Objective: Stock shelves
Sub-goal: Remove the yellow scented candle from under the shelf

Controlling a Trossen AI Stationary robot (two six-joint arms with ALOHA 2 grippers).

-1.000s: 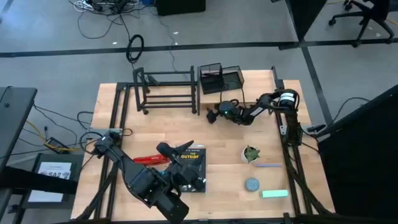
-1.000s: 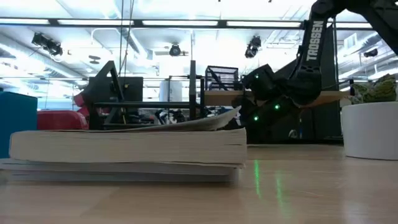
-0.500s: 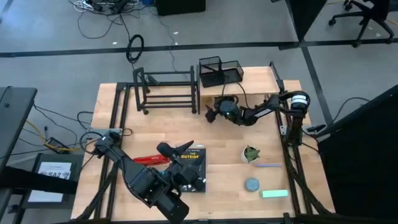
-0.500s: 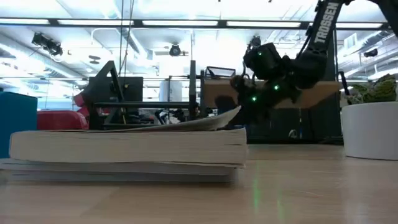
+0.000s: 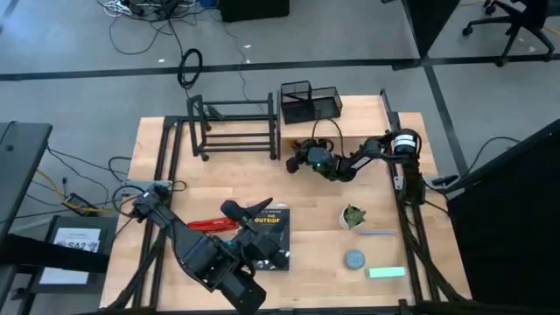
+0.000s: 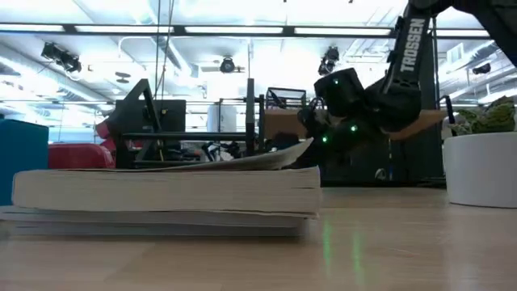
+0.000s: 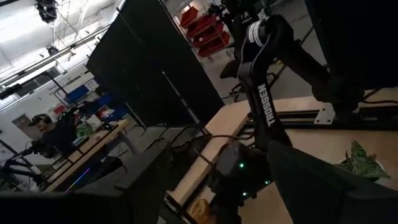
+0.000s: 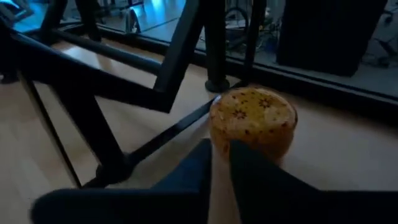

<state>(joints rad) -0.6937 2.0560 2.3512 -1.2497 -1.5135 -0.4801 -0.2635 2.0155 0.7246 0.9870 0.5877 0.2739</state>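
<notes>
The right wrist view shows a yellow patterned pot (image 8: 253,121) beside the black rack (image 5: 234,128) at the tabletop's (image 5: 315,210) far edge, just beyond the right gripper's (image 8: 220,163) nearly closed fingers. The right arm reads "TROSSEN".

A round yellow tin (image 8: 253,122) sits on the wooden table (image 8: 43,140). The 2 dark fingers (image 8: 186,175) nearly meet just before it, beside black rack legs (image 8: 180,56).
</notes>
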